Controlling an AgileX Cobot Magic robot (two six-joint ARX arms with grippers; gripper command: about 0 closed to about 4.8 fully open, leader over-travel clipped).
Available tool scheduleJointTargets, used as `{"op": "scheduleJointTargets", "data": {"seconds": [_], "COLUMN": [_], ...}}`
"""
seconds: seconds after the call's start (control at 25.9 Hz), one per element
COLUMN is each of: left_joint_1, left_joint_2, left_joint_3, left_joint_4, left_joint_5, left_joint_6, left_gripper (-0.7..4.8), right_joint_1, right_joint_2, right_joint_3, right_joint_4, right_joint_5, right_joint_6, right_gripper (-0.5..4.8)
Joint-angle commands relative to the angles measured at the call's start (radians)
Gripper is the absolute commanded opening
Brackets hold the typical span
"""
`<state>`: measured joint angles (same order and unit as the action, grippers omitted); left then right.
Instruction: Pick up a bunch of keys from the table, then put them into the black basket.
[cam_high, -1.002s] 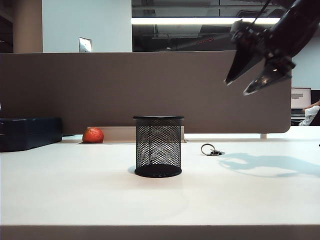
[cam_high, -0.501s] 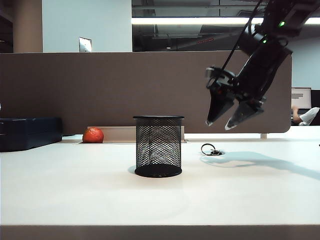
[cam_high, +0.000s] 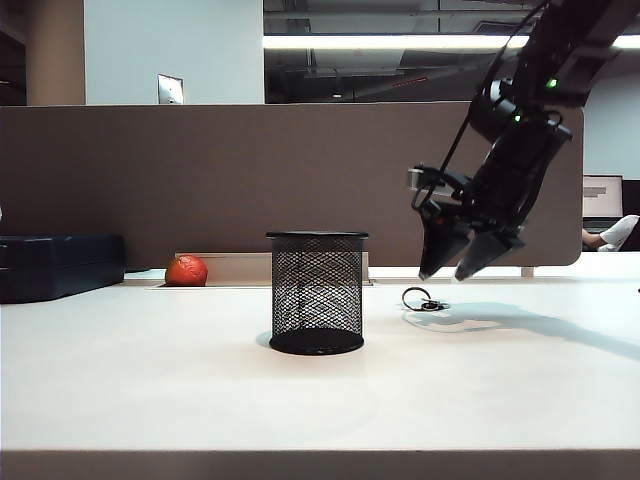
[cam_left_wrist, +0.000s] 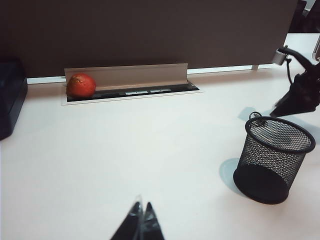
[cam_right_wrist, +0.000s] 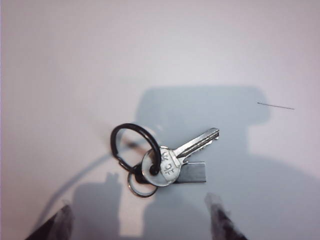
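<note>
From the left wrist view the basket (cam_left_wrist: 274, 152) hides most of the keys (cam_right_wrist: 162, 161). Right gripper (cam_high: 456, 272) hangs spread above them, empty; left gripper (cam_left_wrist: 140, 224) is pressed together.

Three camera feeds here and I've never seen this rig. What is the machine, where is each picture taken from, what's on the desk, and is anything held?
It is a two-armed robot; each arm ends in a two-finger gripper. The exterior view looks across the white table from its front edge. There the right gripper hangs open just above the bunch of keys, not touching it. The right wrist view looks straight down from that arm: the keys lie flat between its two spread fingertips. The left wrist view comes from the other arm, whose left gripper is shut, empty and well back from the things. Also on the table: the black basket, standing upright, an orange-red fruit by the back panel, and a dark blue box. Nothing is held.
</note>
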<state>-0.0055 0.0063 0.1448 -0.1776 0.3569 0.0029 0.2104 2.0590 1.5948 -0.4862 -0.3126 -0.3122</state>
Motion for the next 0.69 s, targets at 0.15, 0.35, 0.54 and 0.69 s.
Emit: {"op": "scheduleJointTargets", "data": {"seconds": [0.15, 0.35, 0.54, 0.69], "left_joint_1": [0.0, 0.0, 0.0, 0.0], "left_joint_2": [0.0, 0.0, 0.0, 0.0], "left_joint_3": [0.004, 0.004, 0.004, 0.004], "left_joint_4": [0.006, 0.006, 0.006, 0.007], "left_joint_5": [0.003, 0.003, 0.003, 0.003], "left_joint_6": [-0.003, -0.003, -0.003, -0.003], "left_gripper": [-0.06, -0.06, -0.06, -0.06], "right_joint_1": [0.031, 0.043, 0.043, 0.043], "right_joint_2": [0.008, 0.042, 0.08, 0.093], "right_joint_3": [0.006, 0.032, 0.067, 0.067], "right_joint_4": [0.074, 0.081, 0.052, 0.082], "right_joint_5": [0.034, 0.079, 0.106, 0.113], "right_joint_6": [-0.015, -0.032, -0.033, -0.037], "right_gripper": [3.55, 3.55, 3.55, 3.55]}}
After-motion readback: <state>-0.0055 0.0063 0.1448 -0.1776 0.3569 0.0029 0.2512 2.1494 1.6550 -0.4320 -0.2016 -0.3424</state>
